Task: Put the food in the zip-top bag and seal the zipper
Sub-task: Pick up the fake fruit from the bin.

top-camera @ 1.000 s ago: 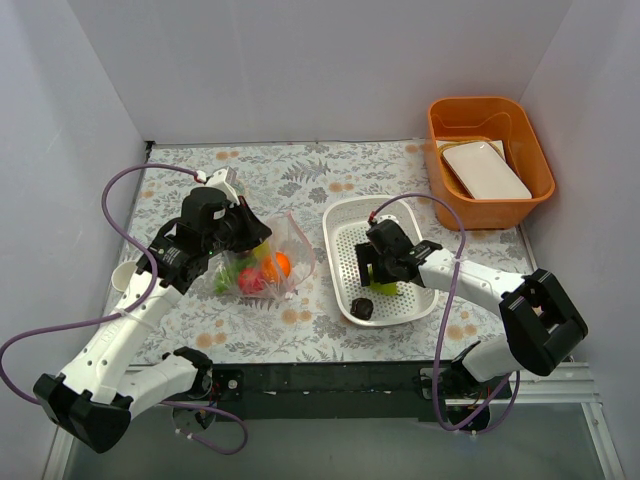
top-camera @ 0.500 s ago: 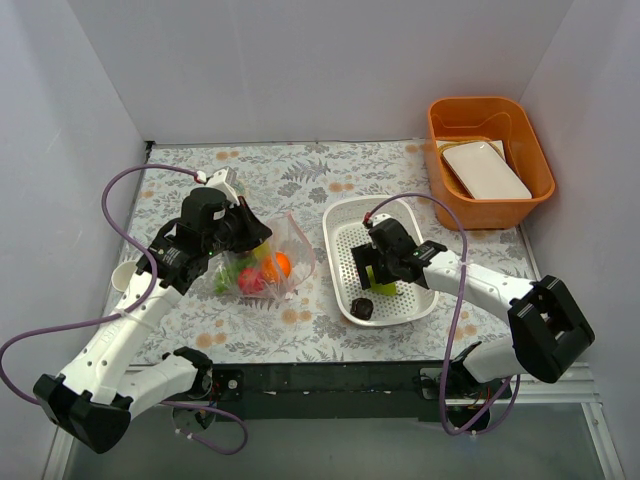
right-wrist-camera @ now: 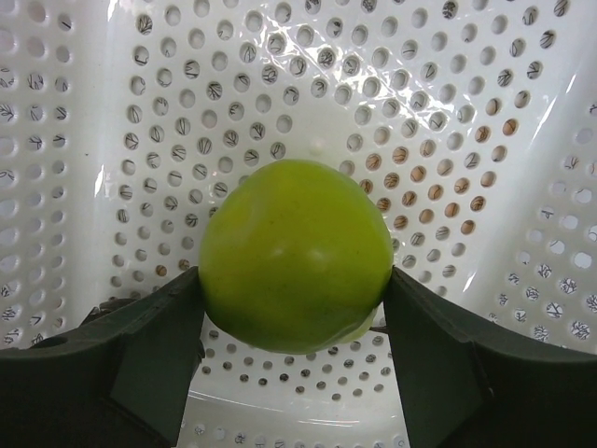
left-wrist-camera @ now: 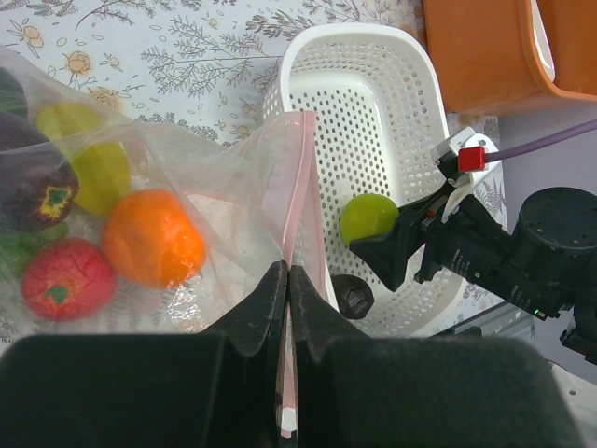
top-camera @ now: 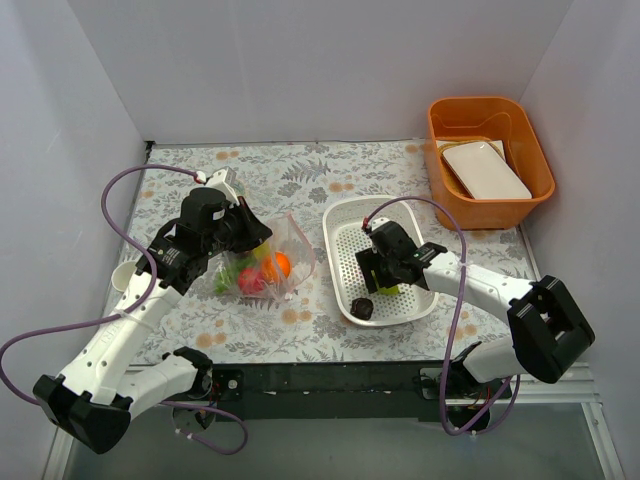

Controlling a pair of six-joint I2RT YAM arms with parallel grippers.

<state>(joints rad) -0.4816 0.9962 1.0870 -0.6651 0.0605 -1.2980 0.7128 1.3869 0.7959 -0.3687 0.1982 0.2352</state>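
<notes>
1. Right tool (right-wrist-camera: 294, 315): wide open, clamped on the round green plastic fruit (right-wrist-camera: 296, 254), with a finger touching each side of it.
2. The fruit sits between the tool's fingers, inside the white perforated plastic basket (top-camera: 333, 245), just above the basket floor. It looks near-spherical, so I can't tell its long axis.
3. A dark round plastic fruit (top-camera: 362, 308) lies loose at the near end of the same basket, just beside the right tool and apart from it.
4. Left tool (left-wrist-camera: 286, 278): jaws nearly together, pinching the thin pale pink zipper strip (left-wrist-camera: 300, 177) at the mouth of the clear crinkly zip-top bag (left-wrist-camera: 224, 177).
5. In the left wrist view the strip's long axis runs straight out from the left tool's tips. The bag mouth faces the basket.
6. The bag lies on the floral-print worktop (top-camera: 300, 175), left of the basket and just beside it.
7. In the bag: orange plastic fruit (left-wrist-camera: 154, 238), red plastic apple (left-wrist-camera: 67, 278), yellow-green piece (left-wrist-camera: 93, 163) and dark purple eggplant (left-wrist-camera: 33, 182).
</notes>
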